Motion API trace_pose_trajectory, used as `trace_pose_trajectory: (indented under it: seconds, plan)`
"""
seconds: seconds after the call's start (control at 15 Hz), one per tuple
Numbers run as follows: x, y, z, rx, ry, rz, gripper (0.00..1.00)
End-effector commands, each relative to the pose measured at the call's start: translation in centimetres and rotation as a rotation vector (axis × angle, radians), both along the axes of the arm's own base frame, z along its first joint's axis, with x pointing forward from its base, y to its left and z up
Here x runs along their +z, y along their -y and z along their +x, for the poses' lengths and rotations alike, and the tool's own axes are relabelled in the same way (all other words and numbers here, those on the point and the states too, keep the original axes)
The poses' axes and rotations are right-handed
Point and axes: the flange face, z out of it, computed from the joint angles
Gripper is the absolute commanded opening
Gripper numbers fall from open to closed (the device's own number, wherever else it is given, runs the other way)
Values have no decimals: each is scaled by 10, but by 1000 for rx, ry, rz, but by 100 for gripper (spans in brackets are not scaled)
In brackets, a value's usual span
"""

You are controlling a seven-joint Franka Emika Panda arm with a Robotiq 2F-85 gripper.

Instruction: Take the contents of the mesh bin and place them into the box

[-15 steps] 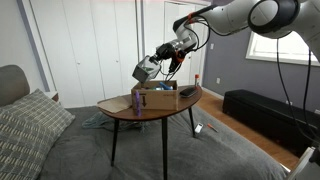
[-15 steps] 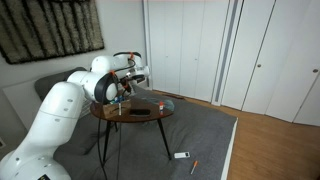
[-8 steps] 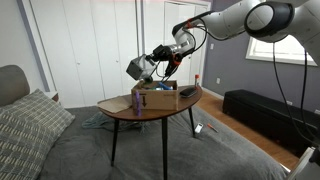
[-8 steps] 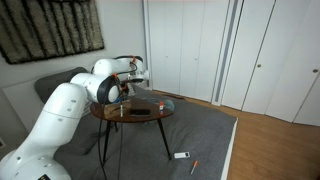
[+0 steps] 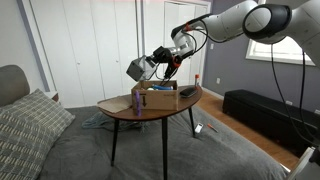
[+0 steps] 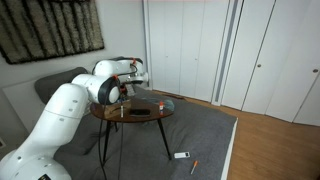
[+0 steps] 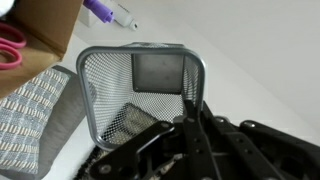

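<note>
Over the table (image 5: 118, 110), arm (image 5: 235, 18) outstretched, claw (image 5: 152, 66) tight on tilted mesh bin (image 5: 138, 68).

The mesh bin (image 5: 140, 68) sits tipped in the gripper (image 5: 154, 62), its rim pinched between the fingers (image 7: 192, 120). Below the gripper the box (image 5: 160, 98) rests on the table (image 5: 150, 114); a small cylinder (image 5: 136, 99) stands just beside the box, below the bin

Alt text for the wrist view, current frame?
The tool grips the rim of the mesh bin, tilted with its open mouth toward the camera; no contents are clearly visible. At upper left are a corner of the box, something pink, and a purple object.
</note>
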Motion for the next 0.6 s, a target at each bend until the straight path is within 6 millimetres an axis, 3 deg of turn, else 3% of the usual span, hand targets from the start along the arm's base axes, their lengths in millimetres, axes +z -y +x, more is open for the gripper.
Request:
trace_pose_trajectory:
  seconds: [0.0, 0.13, 0.53]
  plan:
    - [3, -4, 2, 26, -4, 28, 2]
    - [14, -6, -1, 37, 11, 2, 2]
    - [85, -6, -9, 60, 119, -264, 2]
